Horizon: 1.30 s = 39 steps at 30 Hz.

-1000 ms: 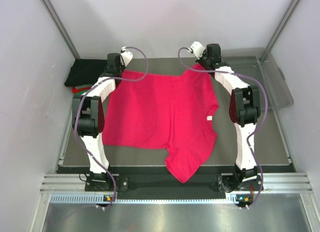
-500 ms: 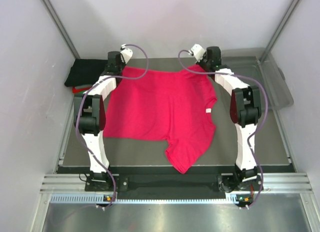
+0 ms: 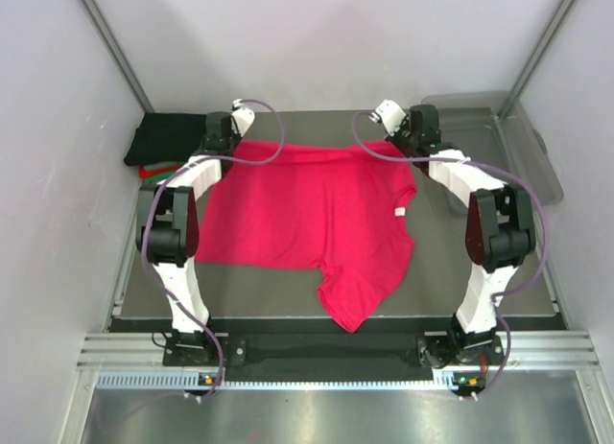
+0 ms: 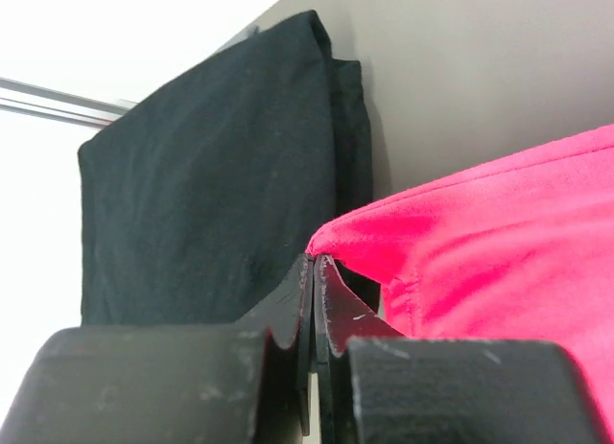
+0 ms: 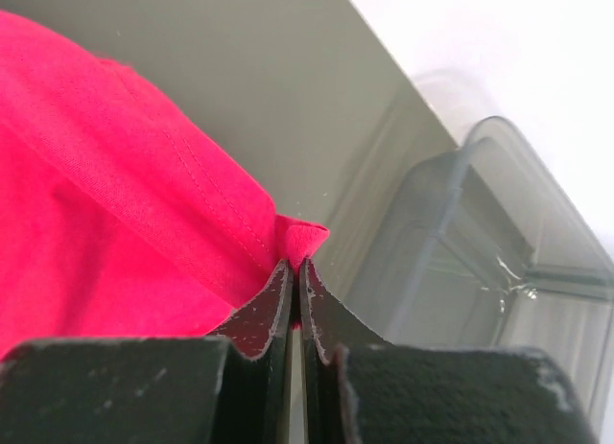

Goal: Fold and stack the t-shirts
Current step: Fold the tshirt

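A bright pinkish-red t-shirt (image 3: 307, 209) lies spread across the grey table, its small white neck label (image 3: 401, 226) toward the right and one sleeve hanging toward the near edge. My left gripper (image 3: 219, 143) is shut on its far left corner, seen pinched in the left wrist view (image 4: 316, 262). My right gripper (image 3: 414, 143) is shut on the far right corner, a fold of cloth poking up between the tips (image 5: 293, 267). A folded black t-shirt (image 3: 163, 137) lies at the far left on red and green ones (image 3: 153, 173).
A clear plastic bin (image 3: 523, 147) stands at the far right, close beside my right gripper and visible behind it (image 5: 480, 262). White walls with metal posts enclose the table. The folded black t-shirt (image 4: 211, 175) lies just beyond my left gripper.
My right arm has swung outward to the right, pulling the shirt's far edge tauter. The shirt has slid away from the near edge. Both grippers stay shut.
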Motion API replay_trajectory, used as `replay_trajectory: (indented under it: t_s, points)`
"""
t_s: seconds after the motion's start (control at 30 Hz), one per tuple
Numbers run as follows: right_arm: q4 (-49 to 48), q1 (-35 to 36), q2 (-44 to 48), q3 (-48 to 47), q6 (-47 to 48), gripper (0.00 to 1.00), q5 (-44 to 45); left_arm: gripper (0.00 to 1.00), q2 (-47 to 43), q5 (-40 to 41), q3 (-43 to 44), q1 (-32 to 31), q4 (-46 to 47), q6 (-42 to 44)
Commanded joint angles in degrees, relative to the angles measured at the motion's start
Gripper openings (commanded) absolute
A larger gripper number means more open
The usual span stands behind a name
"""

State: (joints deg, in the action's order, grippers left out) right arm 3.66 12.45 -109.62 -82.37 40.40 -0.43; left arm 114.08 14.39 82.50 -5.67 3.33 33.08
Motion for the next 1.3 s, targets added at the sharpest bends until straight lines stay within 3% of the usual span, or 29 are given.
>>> replay_trajectory:
  t_s: [0.0, 0.67, 1.27]
  points:
    - [-2.61, -0.76, 5.47, 1.77, -2.26, 0.00, -2.03, 0.00, -4.57, 0.28, -0.93, 0.40, 5.02, -0.21]
    - [-0.77, -0.23, 18.12, 15.66, -5.86, 0.00, -6.43, 0.00, -8.35, 0.20, -8.05, 2.51, 7.57, 0.14]
    - [0.03, 1.53, 22.26, 26.72, -6.56, 0.00, -9.68, 0.00, -7.73, 0.02, -13.14, 2.59, 6.60, 0.32]
